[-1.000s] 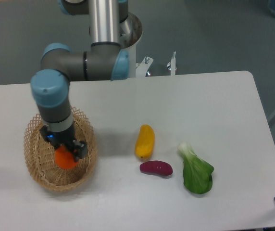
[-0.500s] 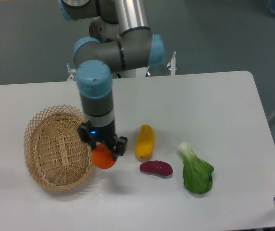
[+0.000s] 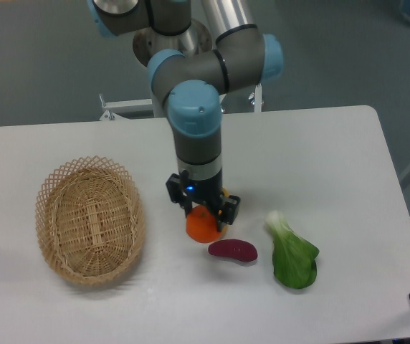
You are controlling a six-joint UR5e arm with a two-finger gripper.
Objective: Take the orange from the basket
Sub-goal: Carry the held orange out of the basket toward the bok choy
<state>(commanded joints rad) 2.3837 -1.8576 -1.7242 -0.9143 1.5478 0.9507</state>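
The arm reaches down from the top of the view, its blue-capped wrist pointing straight at the white bench (image 3: 334,158); the hand (image 3: 203,215) is clenched on the orange (image 3: 202,226), its two dark fingers pressed against the fruit's left and right flanks, a small blue light glowing on the hand's body just above; the orange sits well outside the basket (image 3: 90,221), to its right, over the middle of the bench, and whether it touches the surface or hangs just above it cannot be told from this angle; a sliver of a yellow-orange fruit (image 3: 223,192) peeks out behind the hand, mostly hidden by it; the basket, an oval of light tan wicker with an open lattice rim, lies at the left side of the bench with its woven floor bare; just beside the orange, to its lower right, a dark purple sweet potato (image 3: 232,250) lies on its side, apart from the orange by a narrow gap; further right a leafy green bok choy (image 3: 292,254) lies with its pale stem toward the top and its leaves toward the bench's near edge.
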